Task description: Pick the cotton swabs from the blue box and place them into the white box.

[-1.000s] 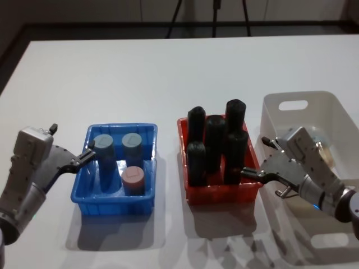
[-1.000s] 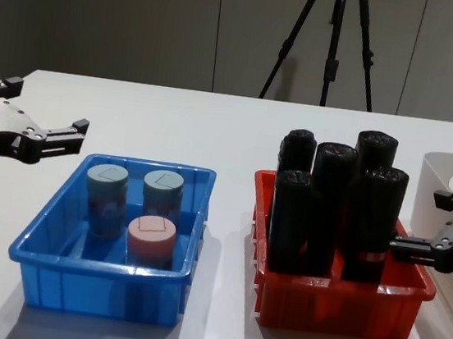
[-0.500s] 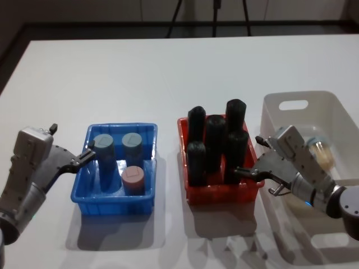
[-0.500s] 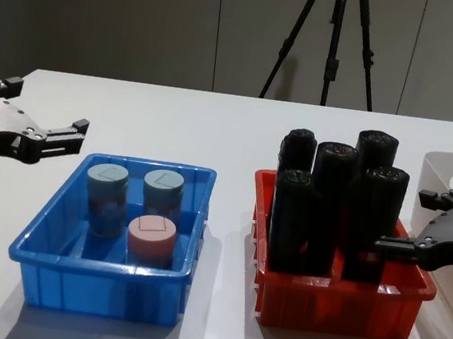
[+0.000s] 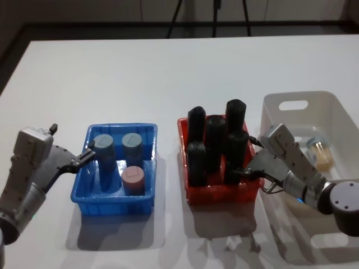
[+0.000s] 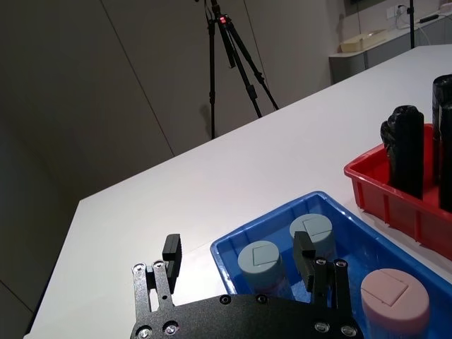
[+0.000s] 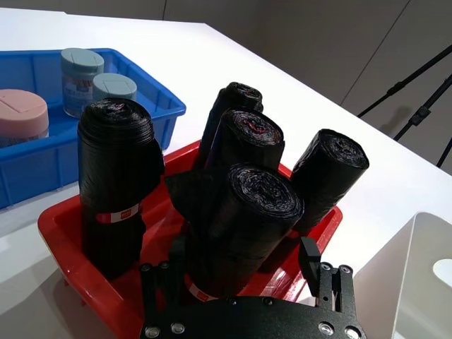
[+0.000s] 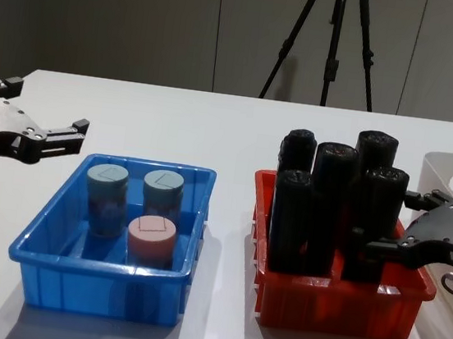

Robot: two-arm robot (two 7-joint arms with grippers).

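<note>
Both grippers hang spread open with nothing between the left one's fingers. From where I stand, the right gripper [image 5: 251, 157] sits over the near right corner of the shallow red plastic bin [image 5: 193, 196], its black fingers either side of the closest of the tall black rolled cylinders [image 5: 236, 151]. Five of those black cylinders stand upright in the red bin, packed close.

Over on the other side, the left gripper [image 5: 88, 152] hovers at the left rim of the shallow bright blue plastic box [image 5: 115, 203], near the rear left tub.

Inside the blue box stand three cotton swab tubs [image 5: 133, 178]: small clear cylinders, two with grey-blue lids at the back, side by side, and one with a pink lid in front of them. Each lid carries a faint square outline.

At the far right, just beside the red bin, sits the taller off-white plastic box [image 5: 298, 99] with rounded corners and a handle slot. One more clear swab tub [image 5: 320, 152] lies on its side inside it.
</note>
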